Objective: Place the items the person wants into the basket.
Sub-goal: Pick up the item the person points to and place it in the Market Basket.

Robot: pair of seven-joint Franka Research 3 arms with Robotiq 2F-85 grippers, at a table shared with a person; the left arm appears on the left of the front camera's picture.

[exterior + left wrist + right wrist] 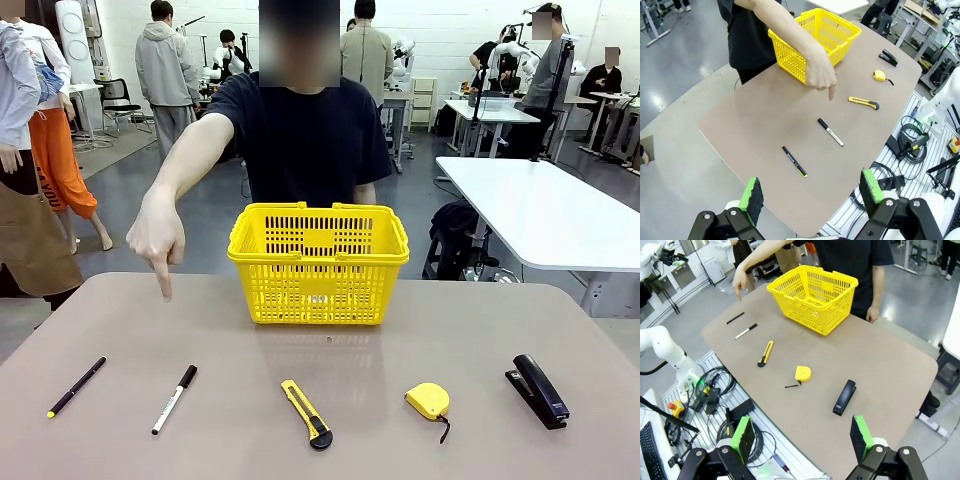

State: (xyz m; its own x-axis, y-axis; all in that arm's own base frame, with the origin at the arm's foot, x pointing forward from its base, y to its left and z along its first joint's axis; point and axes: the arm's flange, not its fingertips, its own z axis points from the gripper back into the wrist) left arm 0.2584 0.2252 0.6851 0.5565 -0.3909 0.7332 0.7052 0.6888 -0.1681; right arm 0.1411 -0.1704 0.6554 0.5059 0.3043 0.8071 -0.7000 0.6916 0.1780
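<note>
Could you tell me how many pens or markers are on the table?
2: a black pen near the left end of the table, and a white marker just right of it. None appears hidden.

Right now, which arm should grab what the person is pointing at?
Left, likely. The person's hand points down nearest the white marker, on the robot's left. The left gripper is open facing that end; for the right gripper it lies beyond the utility knife.
</note>
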